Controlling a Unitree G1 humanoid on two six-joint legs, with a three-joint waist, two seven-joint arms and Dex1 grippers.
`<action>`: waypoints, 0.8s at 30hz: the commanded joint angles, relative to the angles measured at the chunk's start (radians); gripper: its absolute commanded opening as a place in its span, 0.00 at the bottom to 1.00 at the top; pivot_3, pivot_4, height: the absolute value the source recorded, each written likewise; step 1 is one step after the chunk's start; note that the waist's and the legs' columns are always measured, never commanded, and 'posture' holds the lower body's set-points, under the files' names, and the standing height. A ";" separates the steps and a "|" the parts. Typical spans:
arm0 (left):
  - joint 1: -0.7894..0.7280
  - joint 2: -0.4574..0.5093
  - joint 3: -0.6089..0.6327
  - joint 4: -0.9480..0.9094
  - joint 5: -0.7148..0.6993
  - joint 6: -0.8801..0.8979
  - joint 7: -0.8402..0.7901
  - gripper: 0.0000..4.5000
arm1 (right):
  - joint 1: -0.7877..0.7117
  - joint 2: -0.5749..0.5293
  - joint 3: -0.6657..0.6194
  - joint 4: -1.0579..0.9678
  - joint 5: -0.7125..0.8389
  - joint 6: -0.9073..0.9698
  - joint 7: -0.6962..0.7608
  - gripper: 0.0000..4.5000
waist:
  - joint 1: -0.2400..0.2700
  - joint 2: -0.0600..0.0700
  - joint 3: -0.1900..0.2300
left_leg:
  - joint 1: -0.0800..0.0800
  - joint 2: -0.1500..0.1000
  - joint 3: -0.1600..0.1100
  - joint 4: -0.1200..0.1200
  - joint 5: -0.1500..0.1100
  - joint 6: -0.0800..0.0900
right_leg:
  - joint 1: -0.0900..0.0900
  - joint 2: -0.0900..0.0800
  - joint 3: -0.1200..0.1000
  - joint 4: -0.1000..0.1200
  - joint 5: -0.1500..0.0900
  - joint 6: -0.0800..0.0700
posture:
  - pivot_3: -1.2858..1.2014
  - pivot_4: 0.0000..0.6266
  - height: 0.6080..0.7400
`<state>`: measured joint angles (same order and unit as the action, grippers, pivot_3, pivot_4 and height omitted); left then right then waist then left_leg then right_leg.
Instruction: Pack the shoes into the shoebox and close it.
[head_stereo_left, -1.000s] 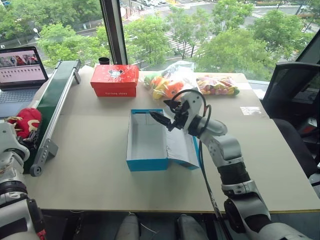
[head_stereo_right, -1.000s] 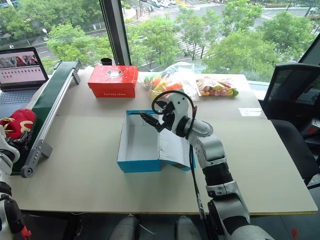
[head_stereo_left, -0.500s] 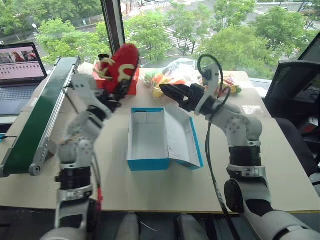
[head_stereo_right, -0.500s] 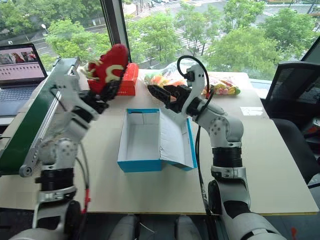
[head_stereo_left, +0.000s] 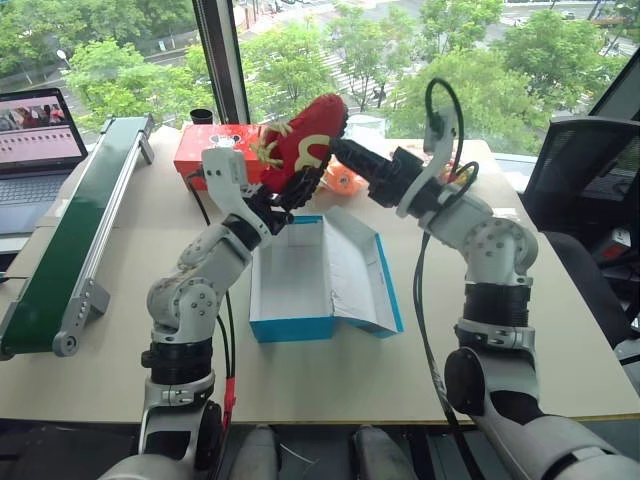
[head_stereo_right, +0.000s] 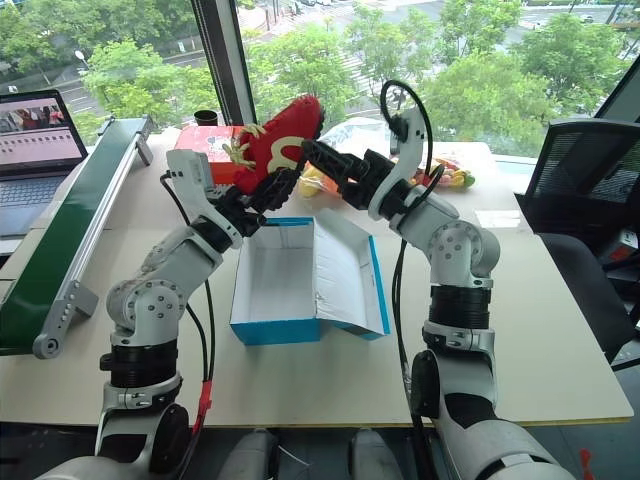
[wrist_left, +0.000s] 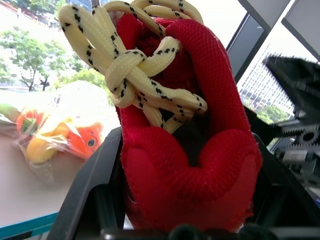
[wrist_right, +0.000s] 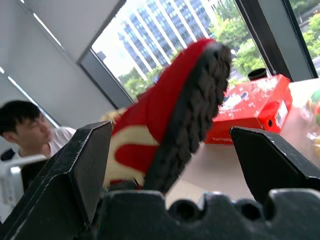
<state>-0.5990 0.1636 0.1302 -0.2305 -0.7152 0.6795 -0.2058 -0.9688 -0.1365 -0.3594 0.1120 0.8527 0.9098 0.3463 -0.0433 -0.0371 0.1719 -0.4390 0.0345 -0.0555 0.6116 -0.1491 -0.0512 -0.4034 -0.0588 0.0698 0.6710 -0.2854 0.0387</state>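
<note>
one red shoe (head_stereo_left: 305, 145), clamped at the heel by the left gripper (head_stereo_left: 283, 195), is best steadied toe-first by the wide-open right gripper (head_stereo_left: 345, 152) at three o'clock, above the shoebox (head_stereo_left: 322, 272).

The pale beige bench (head_stereo_left: 560, 330) carries the open bright blue cardboard shoebox (head_stereo_left: 320, 275) at centre, a red cardboard box (head_stereo_left: 205, 160) at the back left of centre, bagged toys (head_stereo_right: 450, 178) at the back just right of centre, and a green conveyor (head_stereo_left: 80, 230) along its left edge.
</note>
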 joint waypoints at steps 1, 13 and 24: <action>-0.005 -0.010 -0.008 -0.061 -0.007 -0.009 0.000 0.53 | -0.028 0.004 -0.025 -0.062 0.096 0.041 -0.031 1.00 | 0.000 0.000 0.000 | 0.000 0.000 0.000 0.000 0.000 0.000 | 0.000 0.000 0.000 0.000 0.000 0.000 | 0.52 0.24 0.99; -0.004 -0.010 -0.058 -0.088 0.038 -0.008 0.004 0.53 | -0.019 0.004 0.058 0.016 0.036 0.060 -0.065 1.00 | -0.001 0.000 0.000 | 0.000 0.000 0.000 0.000 0.000 0.000 | 0.000 0.000 0.000 0.000 0.000 0.000 | 0.52 0.24 0.99; 0.009 -0.004 -0.072 -0.121 0.073 -0.006 0.001 0.53 | -0.015 0.007 0.109 0.082 -0.057 0.040 -0.039 0.25 | 0.001 0.000 0.000 | 0.000 0.000 0.000 0.000 0.000 0.000 | 0.000 0.000 0.000 -0.001 0.000 0.000 | 0.52 0.24 0.99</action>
<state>-0.5619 0.1708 0.0792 -0.2656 -0.6290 0.6969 -0.1831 -0.9707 -0.1433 -0.2974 0.1955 0.7961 0.9413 0.2810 -0.0425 -0.0370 0.1719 -0.4395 0.0345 -0.0555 0.6115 -0.1491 -0.0511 -0.4036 -0.0586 0.0698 0.6700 -0.2855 0.0386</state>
